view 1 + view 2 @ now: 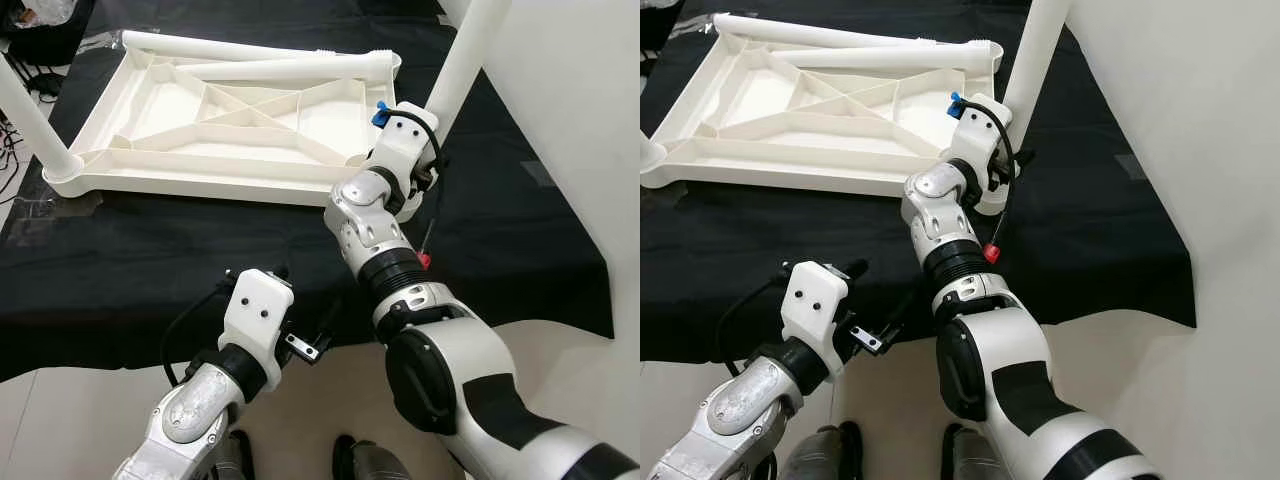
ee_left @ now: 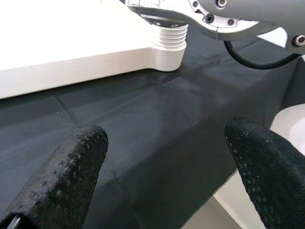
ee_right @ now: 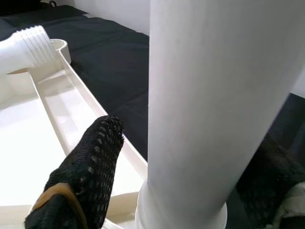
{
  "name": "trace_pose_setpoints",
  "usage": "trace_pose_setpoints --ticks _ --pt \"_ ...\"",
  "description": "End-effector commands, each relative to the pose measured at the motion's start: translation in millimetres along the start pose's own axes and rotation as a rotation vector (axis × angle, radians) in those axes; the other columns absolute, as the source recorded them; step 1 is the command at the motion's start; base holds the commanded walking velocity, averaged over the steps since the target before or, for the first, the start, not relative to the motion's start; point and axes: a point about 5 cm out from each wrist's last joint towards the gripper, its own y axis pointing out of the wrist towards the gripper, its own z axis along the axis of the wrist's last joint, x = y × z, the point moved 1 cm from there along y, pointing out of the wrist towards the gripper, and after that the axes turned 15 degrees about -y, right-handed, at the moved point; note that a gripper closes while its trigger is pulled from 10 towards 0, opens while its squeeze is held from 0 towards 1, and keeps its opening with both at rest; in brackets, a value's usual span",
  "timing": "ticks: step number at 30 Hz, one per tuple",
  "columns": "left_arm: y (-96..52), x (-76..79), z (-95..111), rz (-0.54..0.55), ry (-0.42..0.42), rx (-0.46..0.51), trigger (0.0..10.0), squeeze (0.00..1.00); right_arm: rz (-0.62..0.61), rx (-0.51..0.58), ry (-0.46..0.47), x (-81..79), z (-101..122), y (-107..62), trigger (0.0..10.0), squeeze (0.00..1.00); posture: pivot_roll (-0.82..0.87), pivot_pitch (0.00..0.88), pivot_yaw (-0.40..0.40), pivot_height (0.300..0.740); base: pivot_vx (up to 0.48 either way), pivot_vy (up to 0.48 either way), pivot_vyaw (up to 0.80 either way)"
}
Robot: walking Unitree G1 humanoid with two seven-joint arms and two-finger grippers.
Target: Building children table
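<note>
On black cloth (image 1: pixel 200 250): one tabletop (image 1: pixel 150 170), four legs; right tool (image 3: pixel 157 181) open around leg (image 1: pixel 465 60), left tool (image 2: pixel 167 162) released.

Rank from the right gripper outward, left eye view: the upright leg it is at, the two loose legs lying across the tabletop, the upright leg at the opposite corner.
1. Upright leg: at the right gripper, near-right corner of the upturned tabletop.
2. Loose legs: lying across the tabletop's far side.
3. Opposite leg: near-left corner, farthest.

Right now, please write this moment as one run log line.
right gripper: fingers around upright leg at tabletop corner | left gripper: open over black cloth | two legs loose
</note>
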Motion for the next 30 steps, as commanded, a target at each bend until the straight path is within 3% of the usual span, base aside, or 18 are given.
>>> trace_pose_setpoints --ticks 1,25,26,30 --pt "-1.0 -0.2 -7 0.005 -0.003 -0.028 10.0 0.00 0.011 0.006 0.037 -2.7 7 -3.2 10.0 0.00 0.07 0.217 -0.093 0.740 0.000 0.000 0.00" --pt "-0.6 -1.2 -8 0.006 0.002 -0.027 10.0 0.00 0.115 0.069 0.002 7.8 -8 0.5 10.0 0.00 0.07 0.223 -0.088 0.740 0.000 0.000 0.00" --pt "-0.5 -1.6 -8 0.006 0.002 -0.028 10.0 0.00 0.127 0.068 0.006 8.2 -8 0.3 10.0 1.00 0.07 0.225 -0.086 0.740 0.000 0.000 0.00" --pt "-0.3 -2.0 -8 0.007 0.002 -0.028 10.0 0.00 0.129 0.083 0.011 10.3 -6 0.0 10.0 1.00 0.07 0.225 -0.086 0.740 0.000 0.000 0.00"
